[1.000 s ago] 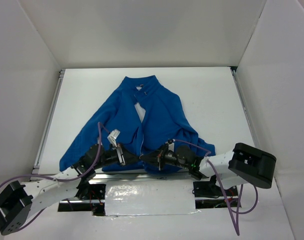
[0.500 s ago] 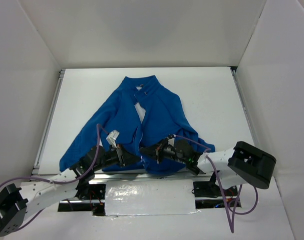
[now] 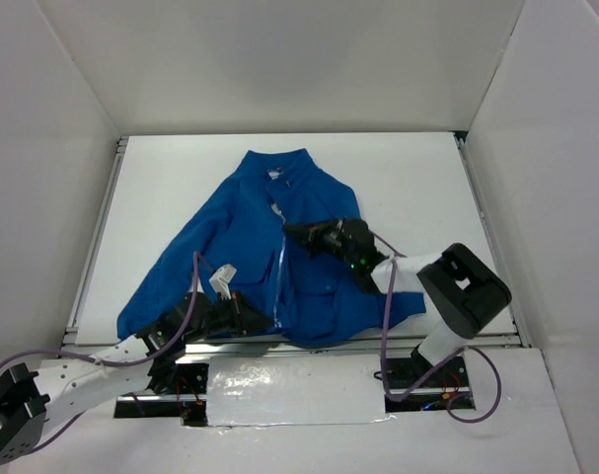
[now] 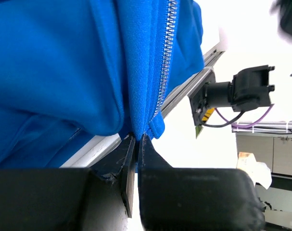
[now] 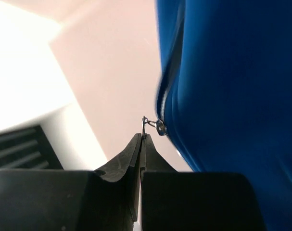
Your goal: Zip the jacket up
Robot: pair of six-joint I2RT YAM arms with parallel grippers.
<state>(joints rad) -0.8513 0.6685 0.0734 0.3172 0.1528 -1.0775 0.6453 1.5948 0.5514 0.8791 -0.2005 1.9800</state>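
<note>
The bright blue jacket lies flat on the white table, collar at the far end. Its light zipper runs closed from the hem to mid-chest. My right gripper sits at that point, shut on the small metal pull, which hangs off the slider beside the blue fabric. My left gripper is at the near hem, shut on the jacket's bottom edge at the foot of the zipper teeth. Above the pull the front stands slightly apart up to the collar.
A metal rail runs along the table's near edge under the hem, another along the left side. White walls enclose the table on three sides. A foil-taped patch lies between the arm bases. The right arm's base mount shows in the left wrist view.
My right gripper has travelled from the hem up the jacket's centre toward the collar, pull in its grip, and the zipper has closed behind it. The left gripper stays on the hem.
</note>
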